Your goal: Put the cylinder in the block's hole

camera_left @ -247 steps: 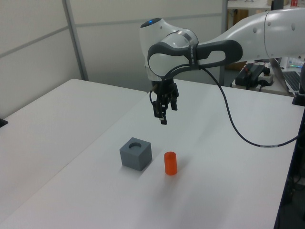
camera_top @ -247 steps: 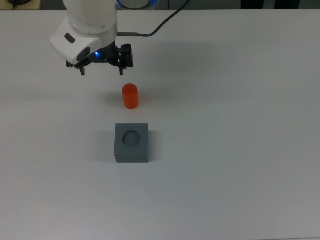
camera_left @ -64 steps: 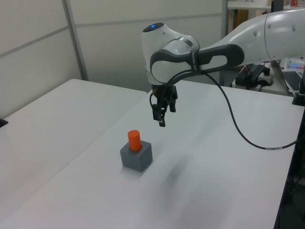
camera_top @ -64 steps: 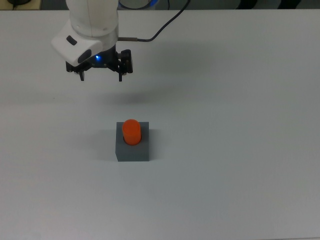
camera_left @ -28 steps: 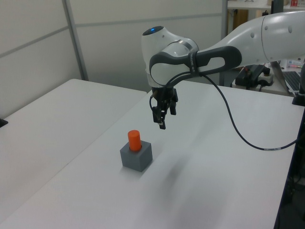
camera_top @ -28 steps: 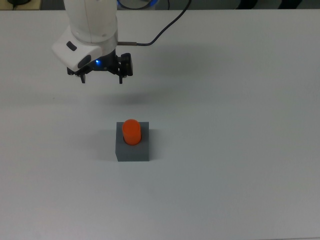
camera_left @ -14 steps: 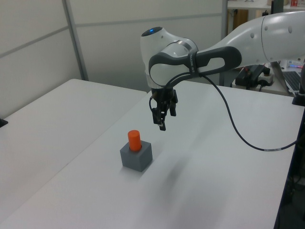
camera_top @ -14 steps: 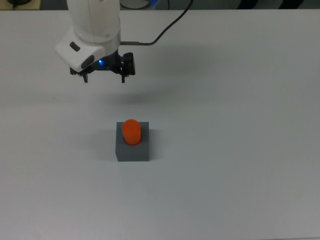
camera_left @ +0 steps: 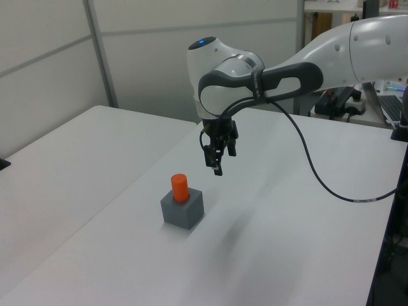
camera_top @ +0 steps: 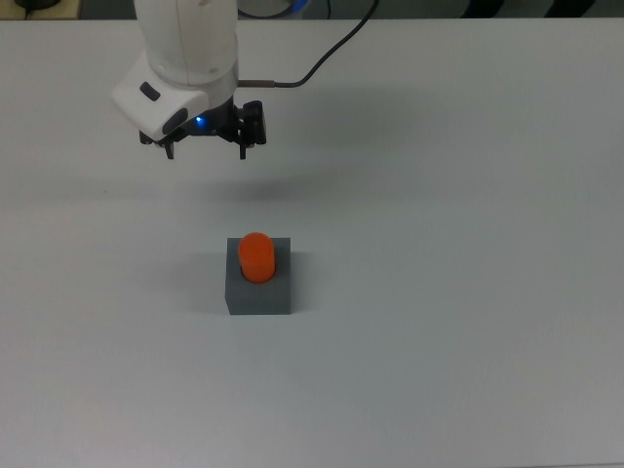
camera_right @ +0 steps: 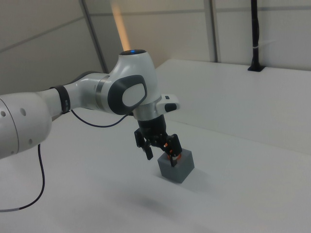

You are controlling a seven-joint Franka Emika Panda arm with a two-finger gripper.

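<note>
in the right view the gripper (camera_right: 161, 148) hides most of the cylinder (camera_right: 173, 156).

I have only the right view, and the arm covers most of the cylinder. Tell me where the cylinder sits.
Observer: In the top view the orange-red cylinder stands upright in the hole of the grey block, with its upper part sticking out.
Operator: Report whether the gripper touches it.
Observer: It does not. In the top view the gripper is well apart from the block, toward the picture's upper edge, with bare table between them.
Operator: Give me its height and its fingers.
Observer: In the left view it hangs above the cylinder's top. The top view shows the fingers spread, with nothing between them.
</note>
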